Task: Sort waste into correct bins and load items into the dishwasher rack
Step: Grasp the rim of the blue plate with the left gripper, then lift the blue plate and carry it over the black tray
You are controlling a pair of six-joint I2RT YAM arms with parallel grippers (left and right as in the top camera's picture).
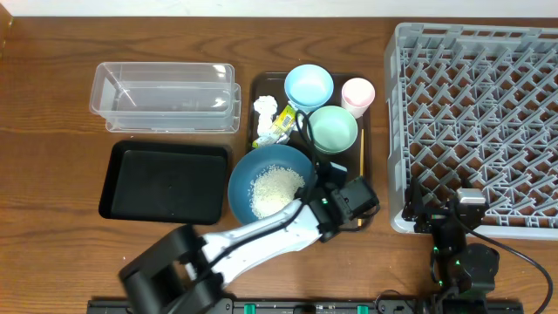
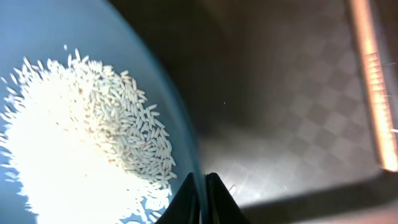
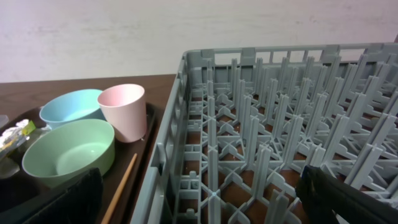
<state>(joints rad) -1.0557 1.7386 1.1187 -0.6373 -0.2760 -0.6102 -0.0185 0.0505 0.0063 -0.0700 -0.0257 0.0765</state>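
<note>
Left end effector (image 2: 208,199): pinched shut on the right rim of the dark blue plate (image 1: 248,170).
Rice (image 2: 81,143): heaped on that plate, at the brown tray's (image 1: 258,85) robot-side left corner.
Right end effector (image 3: 208,196): jaws spread wide, holding nothing, over the grey rack's (image 1: 488,105) near edge, right of the tray.

White left arm (image 1: 261,231), black wrist, black right arm (image 1: 462,262)

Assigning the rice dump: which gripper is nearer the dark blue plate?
Left. The left gripper is shut on the dark blue plate at its right rim; the right gripper is open at the dishwasher rack, farther right.
</note>
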